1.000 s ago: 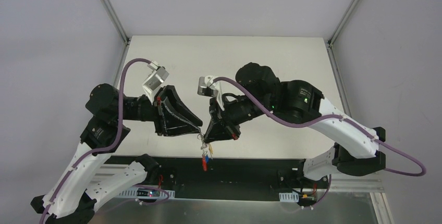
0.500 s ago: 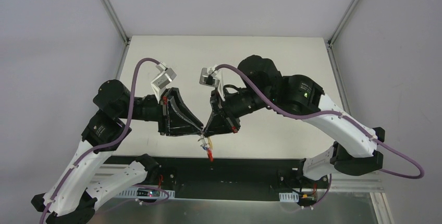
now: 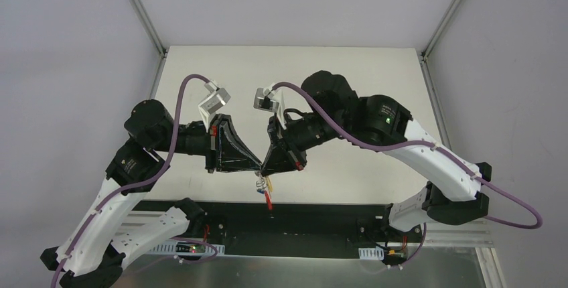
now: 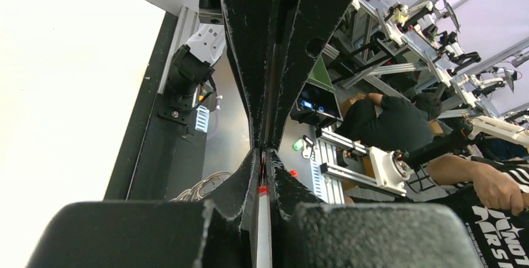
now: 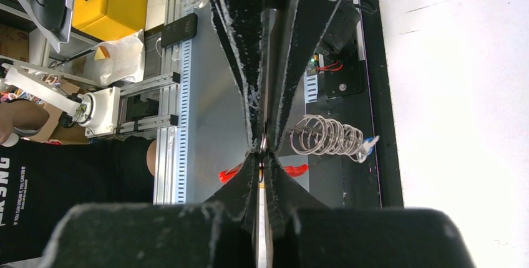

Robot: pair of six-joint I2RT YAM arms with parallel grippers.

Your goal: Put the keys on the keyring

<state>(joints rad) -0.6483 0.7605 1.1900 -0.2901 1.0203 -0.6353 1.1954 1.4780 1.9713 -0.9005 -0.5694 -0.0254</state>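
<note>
We see the left gripper (image 3: 258,166) and right gripper (image 3: 266,166) pinched narrow, tips touching, right one nipping the keyring (image 5: 324,137), key (image 3: 268,183) hanging lengthwise just beneath both.

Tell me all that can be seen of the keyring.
The keyring hangs beneath the two meeting grippers, above the near edge of the table. It looks like thin silver metal, with a blue tag and a red curved strap lowest. The right gripper is shut on its top; the shut left gripper meets it there. A yellow key hangs against it.
</note>
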